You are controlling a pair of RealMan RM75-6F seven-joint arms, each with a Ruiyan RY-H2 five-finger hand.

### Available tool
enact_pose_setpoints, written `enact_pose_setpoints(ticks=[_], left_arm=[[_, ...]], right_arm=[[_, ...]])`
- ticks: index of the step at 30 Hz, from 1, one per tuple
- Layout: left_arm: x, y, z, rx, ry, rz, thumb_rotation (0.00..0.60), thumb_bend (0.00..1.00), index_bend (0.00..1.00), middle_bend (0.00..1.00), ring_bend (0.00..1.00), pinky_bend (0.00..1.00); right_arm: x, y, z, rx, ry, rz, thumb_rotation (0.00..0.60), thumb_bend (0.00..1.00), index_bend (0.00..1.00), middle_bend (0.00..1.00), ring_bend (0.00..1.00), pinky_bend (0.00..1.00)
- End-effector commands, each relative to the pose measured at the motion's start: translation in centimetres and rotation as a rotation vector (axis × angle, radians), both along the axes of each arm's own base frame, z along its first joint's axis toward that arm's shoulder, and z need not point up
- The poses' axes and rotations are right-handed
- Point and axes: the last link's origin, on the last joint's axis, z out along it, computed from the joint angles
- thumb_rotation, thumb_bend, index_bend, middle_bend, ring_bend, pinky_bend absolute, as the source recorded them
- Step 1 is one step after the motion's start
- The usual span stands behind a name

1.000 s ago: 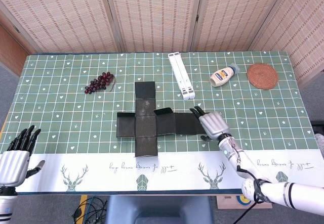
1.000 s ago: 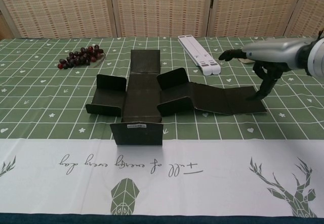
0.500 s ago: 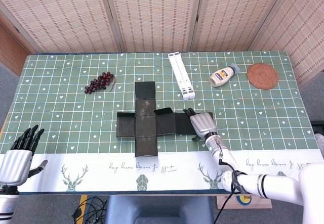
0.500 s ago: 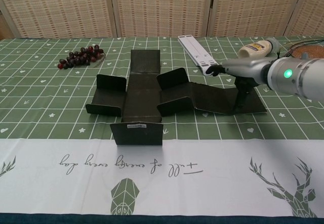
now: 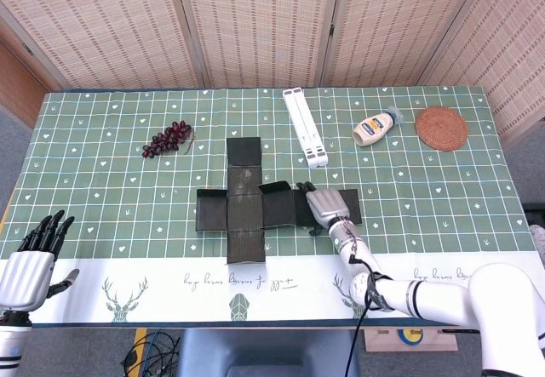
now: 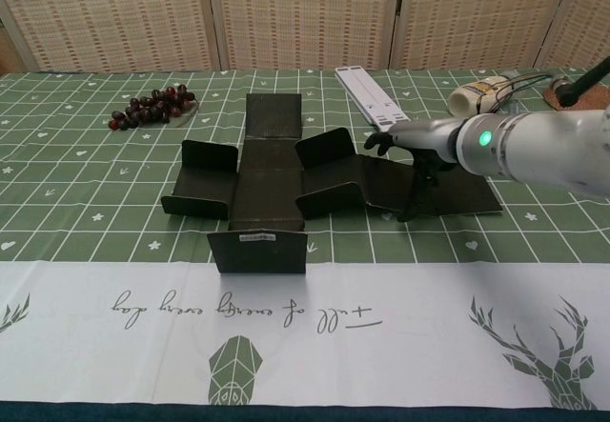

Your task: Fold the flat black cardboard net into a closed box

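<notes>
Right hand (image 5: 328,206) reaches over the long right arm of the black cardboard net (image 5: 255,207), fingers (image 6: 412,198) pointing down and touching the panel, gripping nothing. Left hand (image 5: 27,262) hovers open off the counter's (image 5: 102,198) near left corner, fingers apart. Near the counter's middle, the net lies spread, several flaps partly raised. Grapes (image 5: 167,139) lie far left of it; a white stand (image 5: 305,127) lies beyond it.
</notes>
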Motion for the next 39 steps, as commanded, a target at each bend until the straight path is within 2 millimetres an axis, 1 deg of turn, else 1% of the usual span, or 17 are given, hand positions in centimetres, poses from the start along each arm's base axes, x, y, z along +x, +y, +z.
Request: enact_pose_setpoints(ticks=[1, 6, 14, 17, 20, 22, 24, 25, 26, 27, 29, 31, 33, 35, 38, 39], left_arm=[[-0.1, 0.0, 0.0, -0.001, 0.001, 0.003, 0.600, 0.20, 0.01, 0.00, 0.01, 0.18], [-0.2, 0.0, 0.0, -0.002, 0.001, 0.010, 0.600, 0.20, 0.01, 0.00, 0.01, 0.18], [-0.4, 0.0, -0.1, -0.006, -0.004, 0.011, 0.600, 0.20, 0.01, 0.00, 0.01, 0.18], [-0.4, 0.3, -0.1, 0.001, -0.005, -0.001, 0.600, 0.20, 0.03, 0.00, 0.01, 0.18], [-0.2, 1.3, -0.4, 0.003, -0.009, -0.032, 0.600, 0.20, 0.07, 0.00, 0.02, 0.18], [0.3, 2.5, -0.6, 0.002, -0.008, -0.072, 0.600, 0.20, 0.10, 0.00, 0.05, 0.18], [0.9, 3.9, -0.9, 0.009, 0.000, -0.124, 0.600, 0.20, 0.14, 0.02, 0.11, 0.21], [1.5, 4.9, -1.2, 0.011, 0.006, -0.163, 0.600, 0.20, 0.18, 0.05, 0.16, 0.26], [1.9, 5.7, -1.4, 0.013, 0.009, -0.191, 0.600, 0.20, 0.20, 0.07, 0.20, 0.29], [2.3, 6.5, -1.7, 0.012, 0.015, -0.216, 0.600, 0.20, 0.23, 0.11, 0.27, 0.37], [3.1, 8.3, -2.3, 0.003, 0.015, -0.260, 0.600, 0.20, 0.26, 0.20, 0.39, 0.47], [4.0, 10.5, -3.0, -0.008, 0.014, -0.297, 0.600, 0.20, 0.28, 0.24, 0.48, 0.54], [4.8, 12.4, -3.9, -0.016, 0.029, -0.326, 0.600, 0.20, 0.30, 0.26, 0.55, 0.59], [5.2, 14.1, -5.0, -0.032, 0.064, -0.329, 0.600, 0.18, 0.30, 0.27, 0.61, 0.64], [5.7, 15.7, -6.5, -0.048, 0.117, -0.321, 0.600, 0.15, 0.23, 0.22, 0.63, 0.66], [5.8, 15.9, -6.7, -0.048, 0.118, -0.320, 0.600, 0.15, 0.20, 0.20, 0.63, 0.66]], right_arm=[[0.2, -0.3, -0.3, 0.011, 0.012, -0.001, 0.600, 0.17, 0.00, 0.08, 0.76, 1.00], [0.5, -0.6, -0.6, 0.021, 0.045, 0.002, 0.600, 0.20, 0.00, 0.10, 0.76, 1.00], [1.1, -0.9, -0.8, 0.020, 0.101, 0.022, 0.600, 0.22, 0.00, 0.13, 0.76, 1.00], [1.2, -0.9, -0.7, 0.014, 0.114, 0.031, 0.600, 0.27, 0.04, 0.16, 0.76, 1.00], [1.1, -0.8, -0.5, 0.005, 0.114, 0.041, 0.600, 0.30, 0.09, 0.20, 0.76, 1.00], [1.0, -0.7, -0.3, 0.001, 0.114, 0.051, 0.600, 0.30, 0.10, 0.20, 0.77, 1.00], [1.0, -0.6, -0.2, -0.002, 0.110, 0.061, 0.600, 0.30, 0.10, 0.21, 0.77, 1.00], [0.9, -0.5, -0.2, -0.002, 0.106, 0.065, 0.600, 0.30, 0.11, 0.22, 0.77, 1.00], [0.8, -0.4, -0.2, -0.002, 0.103, 0.067, 0.600, 0.30, 0.11, 0.22, 0.78, 1.00], [0.8, -0.4, -0.2, -0.001, 0.101, 0.070, 0.600, 0.30, 0.11, 0.22, 0.78, 1.00], [0.7, -0.3, -0.2, -0.001, 0.098, 0.076, 0.600, 0.30, 0.11, 0.22, 0.78, 1.00], [0.8, -0.1, -0.2, 0.000, 0.088, 0.084, 0.600, 0.30, 0.11, 0.22, 0.78, 1.00], [0.9, 0.2, -0.2, -0.002, 0.076, 0.097, 0.600, 0.30, 0.12, 0.22, 0.78, 1.00], [1.0, 0.4, -0.1, -0.005, 0.074, 0.114, 0.600, 0.31, 0.12, 0.23, 0.78, 1.00], [1.0, 0.5, 0.0, -0.009, 0.066, 0.123, 0.600, 0.31, 0.12, 0.23, 0.78, 1.00], [1.0, 0.5, 0.0, -0.010, 0.065, 0.124, 0.600, 0.31, 0.12, 0.23, 0.78, 1.00]])
